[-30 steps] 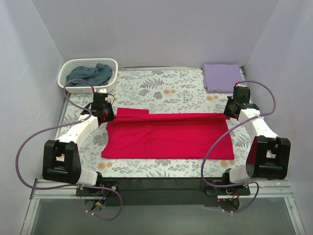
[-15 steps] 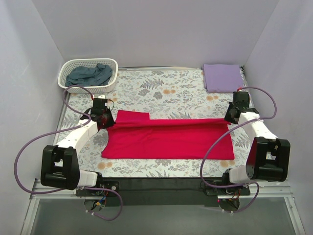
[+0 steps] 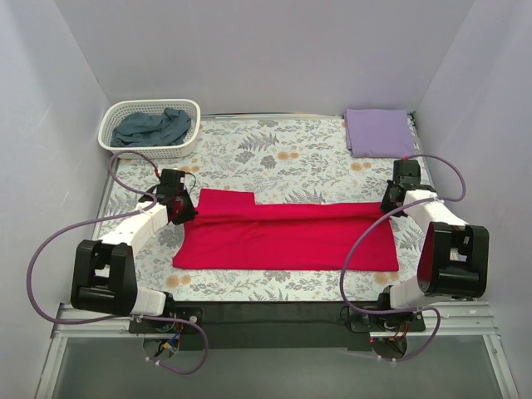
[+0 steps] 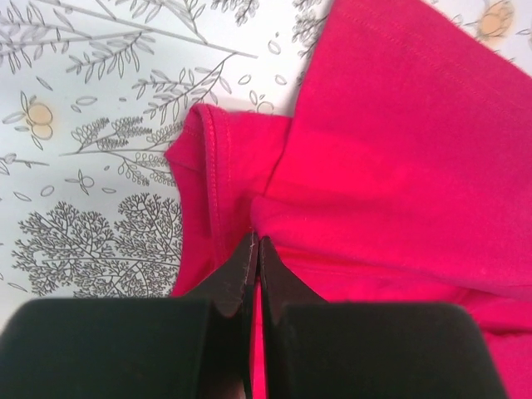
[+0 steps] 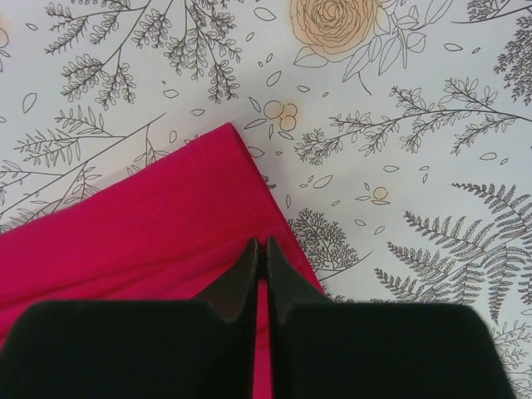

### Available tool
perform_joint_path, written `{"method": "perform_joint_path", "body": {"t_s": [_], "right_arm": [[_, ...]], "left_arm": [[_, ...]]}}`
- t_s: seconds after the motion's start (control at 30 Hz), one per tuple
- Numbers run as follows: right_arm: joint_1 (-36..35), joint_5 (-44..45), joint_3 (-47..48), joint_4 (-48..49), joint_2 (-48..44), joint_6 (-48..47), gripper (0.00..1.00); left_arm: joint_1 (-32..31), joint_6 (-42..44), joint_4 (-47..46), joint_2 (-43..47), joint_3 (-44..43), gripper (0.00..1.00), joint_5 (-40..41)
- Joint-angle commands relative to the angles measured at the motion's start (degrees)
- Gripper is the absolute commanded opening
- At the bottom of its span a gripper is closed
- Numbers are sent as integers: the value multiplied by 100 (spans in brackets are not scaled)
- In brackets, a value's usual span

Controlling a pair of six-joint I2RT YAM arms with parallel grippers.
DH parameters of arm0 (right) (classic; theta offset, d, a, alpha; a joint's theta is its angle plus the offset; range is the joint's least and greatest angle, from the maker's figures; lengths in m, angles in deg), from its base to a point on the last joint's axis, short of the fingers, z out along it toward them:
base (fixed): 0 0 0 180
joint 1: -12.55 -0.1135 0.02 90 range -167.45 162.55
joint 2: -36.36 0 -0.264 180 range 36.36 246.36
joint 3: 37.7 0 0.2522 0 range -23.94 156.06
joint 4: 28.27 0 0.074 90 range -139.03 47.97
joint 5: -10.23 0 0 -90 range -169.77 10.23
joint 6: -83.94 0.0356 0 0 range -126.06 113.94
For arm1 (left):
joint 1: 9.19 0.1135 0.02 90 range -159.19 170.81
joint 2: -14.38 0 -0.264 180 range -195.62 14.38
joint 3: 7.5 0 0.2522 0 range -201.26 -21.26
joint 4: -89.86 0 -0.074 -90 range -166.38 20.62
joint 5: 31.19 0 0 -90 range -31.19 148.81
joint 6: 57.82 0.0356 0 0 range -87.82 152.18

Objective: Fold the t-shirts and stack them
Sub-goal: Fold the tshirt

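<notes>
One lavender t-shirt [image 3: 378, 131] lies folded beyond the red t-shirt [image 3: 287, 237]. The left gripper [image 4: 252, 243] and right gripper [image 5: 259, 244] pinch the red one's half-folded ends. The blue-grey t-shirt [image 3: 154, 126] is not folded yet.

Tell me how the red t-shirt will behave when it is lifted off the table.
The red t-shirt would probably hang floppy: it lies in soft folds and wrinkles at the left hand. It is likely light, being thin, flat cloth. Held only at two far corners, by left and right hand, its middle would probably sag.
</notes>
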Motion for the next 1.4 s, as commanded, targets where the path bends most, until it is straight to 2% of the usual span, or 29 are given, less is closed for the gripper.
{"method": "perform_joint_path", "body": {"t_s": [0.0, 0.23, 0.27, 0.33, 0.37, 0.4, 0.47, 0.5, 0.57, 0.6, 0.7, 0.73, 0.77, 0.83, 1.0, 1.03, 1.07, 1.13, 1.37], "right_arm": [[87, 283, -70, 94, 144, -24, 7], [87, 169, -114, 94, 381, -24, 8], [87, 134, -114, 85, 373, -33, 14], [87, 81, -114, 50, 312, -7, 20], [87, 64, -105, 32, 268, 2, 25], [87, 29, -70, 6, 224, 11, 28], [78, -164, -26, -55, 31, 37, 32], [69, -235, 9, -82, -48, 64, 33], [26, -384, 106, -117, -268, 116, 36], [-36, -437, 132, -126, -338, 143, 36], [-263, -648, 273, -117, -576, 161, 39], [-360, -805, 351, -91, -655, 143, 40], [-405, -876, 378, -30, -682, 12, 40], [-949, -1235, 457, 242, -656, -199, 41], [-1879, -2300, 1037, 559, -15, -411, 47], [-2021, -2492, 1160, 647, 299, -385, 47], [-2153, -2573, 1274, 700, 468, -341, 47], [-2470, -2827, 1599, 892, 950, -131, 47], [-3129, -3513, 2645, 1385, 2375, 511, 44]], "left_arm": [[51, -244, 195, -192, 60, 0, 237], [51, -490, 178, -315, 157, 0, 325], [51, -516, 186, -307, 166, 0, 360], [51, -534, 186, -254, 175, 1, 404], [51, -534, 186, -149, 184, 5, 404], [51, -543, 186, -79, 201, 15, 395], [51, -543, 186, 166, 210, 23, 378], [51, -543, 186, 255, 210, 32, 378], [51, -560, 134, 457, 263, 41, 360], [51, -560, 108, 641, 280, 49, 351], [43, -490, 125, 862, 272, 59, 290], [51, -473, 116, 1010, 245, 67, 298], [51, -438, 107, 1099, 219, 71, 316], [51, -341, -15, 1257, 193, 76, 307], [51, 45, -568, 969, 35, 73, -86], [51, 64, -622, 846, -44, 71, -140], [51, 72, -666, 540, -114, 65, -184], [51, 125, -841, 249, -317, 61, -237], [51, 310, -1026, -1105, -1151, 60, -159]]}}
